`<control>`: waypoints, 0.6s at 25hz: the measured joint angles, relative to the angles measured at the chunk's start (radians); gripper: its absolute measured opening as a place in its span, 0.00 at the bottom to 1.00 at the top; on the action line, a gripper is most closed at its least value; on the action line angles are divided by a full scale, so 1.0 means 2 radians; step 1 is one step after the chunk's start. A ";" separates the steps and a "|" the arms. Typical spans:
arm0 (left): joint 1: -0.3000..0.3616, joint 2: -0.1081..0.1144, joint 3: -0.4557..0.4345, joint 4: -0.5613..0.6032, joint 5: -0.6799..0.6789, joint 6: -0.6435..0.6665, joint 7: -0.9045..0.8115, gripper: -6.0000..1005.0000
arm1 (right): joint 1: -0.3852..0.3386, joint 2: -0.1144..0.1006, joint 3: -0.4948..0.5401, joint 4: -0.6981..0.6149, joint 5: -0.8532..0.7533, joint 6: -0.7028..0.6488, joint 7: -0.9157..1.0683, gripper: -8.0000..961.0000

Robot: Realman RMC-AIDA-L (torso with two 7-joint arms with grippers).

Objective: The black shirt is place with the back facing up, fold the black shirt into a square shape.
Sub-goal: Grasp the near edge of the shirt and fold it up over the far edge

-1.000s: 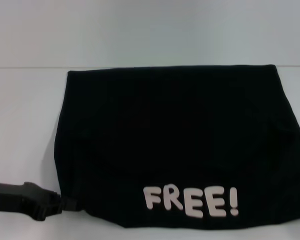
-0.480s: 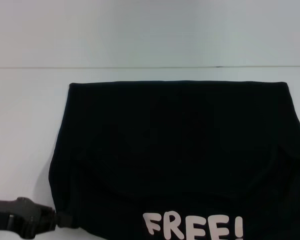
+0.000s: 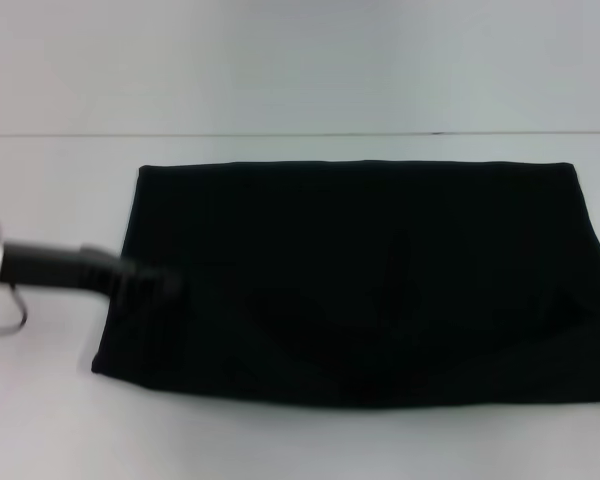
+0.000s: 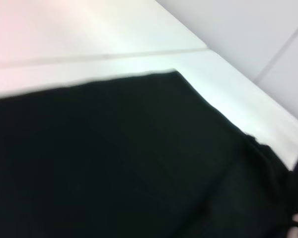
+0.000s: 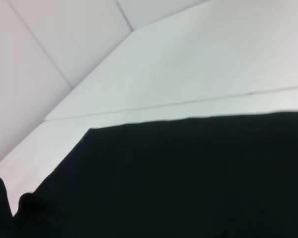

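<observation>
- Head view: the black shirt point(image 3: 355, 280) is partly lifted off the white counter point(image 3: 300, 440), still being folded over. The left pincer point(image 3: 145, 285) sits at the shirt's left edge; whether it grips is unclear. The right pincer is out of sight.
- Left wrist view: soft, light, limp cloth; likely best held at corners or hems.
- Right wrist view: plain black fabric, no readable writing.
</observation>
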 joint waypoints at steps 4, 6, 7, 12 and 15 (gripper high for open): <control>-0.050 0.018 0.013 -0.048 0.002 -0.090 -0.012 0.01 | 0.037 -0.003 -0.021 0.002 -0.001 0.051 0.037 0.02; -0.068 0.022 0.020 -0.064 0.001 -0.128 -0.014 0.01 | 0.052 -0.004 -0.036 0.002 -0.001 0.079 0.059 0.02; -0.075 0.023 0.022 -0.069 0.001 -0.145 -0.015 0.01 | 0.058 -0.005 -0.044 0.002 -0.001 0.096 0.068 0.02; -0.097 0.024 0.045 -0.089 0.002 -0.243 -0.031 0.01 | 0.092 -0.008 -0.085 0.028 -0.001 0.178 0.096 0.02; -0.102 0.022 0.057 -0.101 0.002 -0.289 -0.032 0.01 | 0.116 -0.013 -0.115 0.061 -0.001 0.238 0.104 0.02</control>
